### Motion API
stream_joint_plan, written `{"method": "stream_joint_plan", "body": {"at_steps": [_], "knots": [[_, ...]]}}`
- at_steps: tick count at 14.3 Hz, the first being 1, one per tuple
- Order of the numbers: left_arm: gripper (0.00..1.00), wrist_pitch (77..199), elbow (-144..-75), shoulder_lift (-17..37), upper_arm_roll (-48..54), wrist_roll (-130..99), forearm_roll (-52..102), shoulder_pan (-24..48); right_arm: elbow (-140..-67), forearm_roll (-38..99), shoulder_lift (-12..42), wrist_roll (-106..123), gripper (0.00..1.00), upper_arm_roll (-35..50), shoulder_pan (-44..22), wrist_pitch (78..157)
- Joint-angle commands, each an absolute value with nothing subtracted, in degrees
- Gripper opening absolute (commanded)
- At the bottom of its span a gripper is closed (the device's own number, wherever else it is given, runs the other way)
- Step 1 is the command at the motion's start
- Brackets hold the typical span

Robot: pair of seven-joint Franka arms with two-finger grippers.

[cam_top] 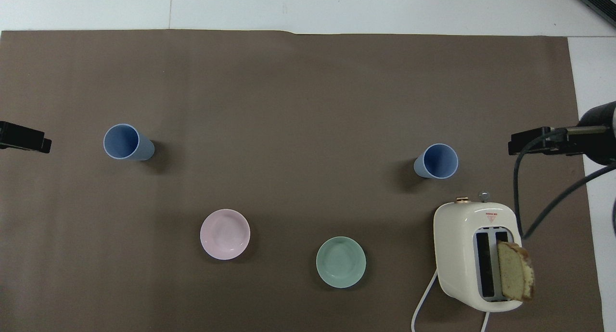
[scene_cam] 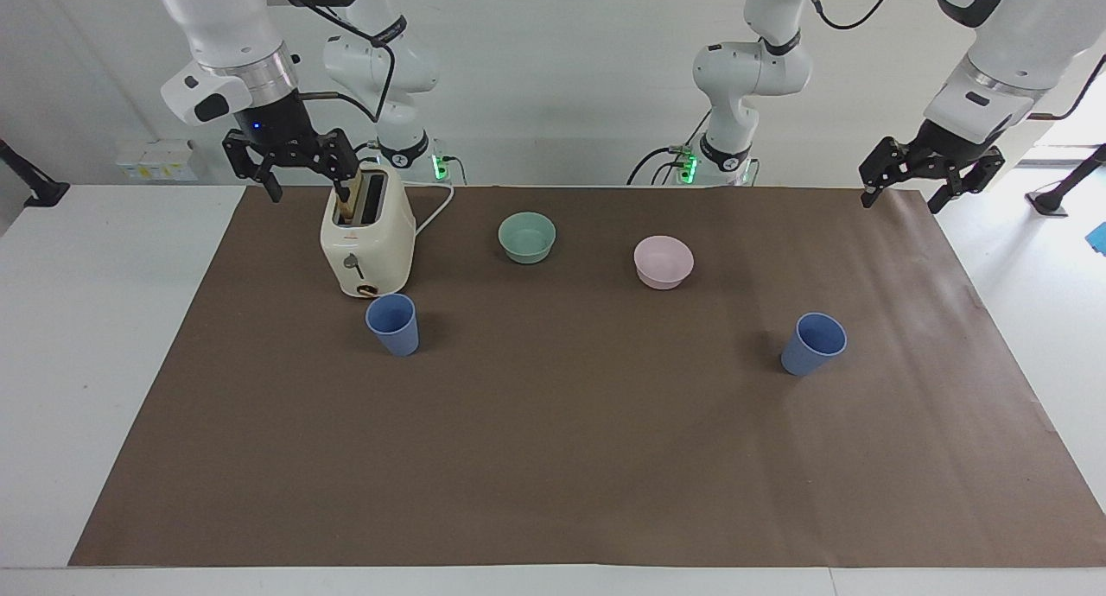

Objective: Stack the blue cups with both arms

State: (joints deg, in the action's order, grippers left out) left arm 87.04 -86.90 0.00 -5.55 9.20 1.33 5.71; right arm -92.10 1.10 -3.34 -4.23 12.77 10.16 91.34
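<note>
Both blue cups stand upright on the brown paper, mouths up and long axes vertical, well apart: one cup [scene_cam: 814,344] toward the left arm's end, the other cup [scene_cam: 393,324] toward the right arm's end, just beside the toaster [scene_cam: 367,242] and farther from the robots than it. Nearer the robots sit the pink bowl [scene_cam: 664,262] and the green bowl [scene_cam: 527,237], between the cups. A bread slice [cam_top: 515,271] sticks up from the toaster. Over the toaster's end of the paper hangs the right gripper [scene_cam: 304,186], jaws wide and empty; the left gripper [scene_cam: 903,200] hangs over the paper's corner, tilted, also wide and empty.
</note>
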Motion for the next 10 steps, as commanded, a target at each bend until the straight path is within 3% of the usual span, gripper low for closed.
{"method": "stream_joint_plan", "body": {"at_steps": [1, 10], "knots": [[1.00, 86.31, -86.57, -0.53, -5.71, 9.14, 0.62, 5.98, -92.90, 1.76, -3.69, -2.90, 1.00, 13.10, 10.99, 92.29], [1.00, 86.31, -86.57, -0.44, -5.71, 9.05, 0.62, 6.16, -92.90, 1.76, -3.78, -2.90, 1.00, 13.10, 10.99, 92.29]]}}
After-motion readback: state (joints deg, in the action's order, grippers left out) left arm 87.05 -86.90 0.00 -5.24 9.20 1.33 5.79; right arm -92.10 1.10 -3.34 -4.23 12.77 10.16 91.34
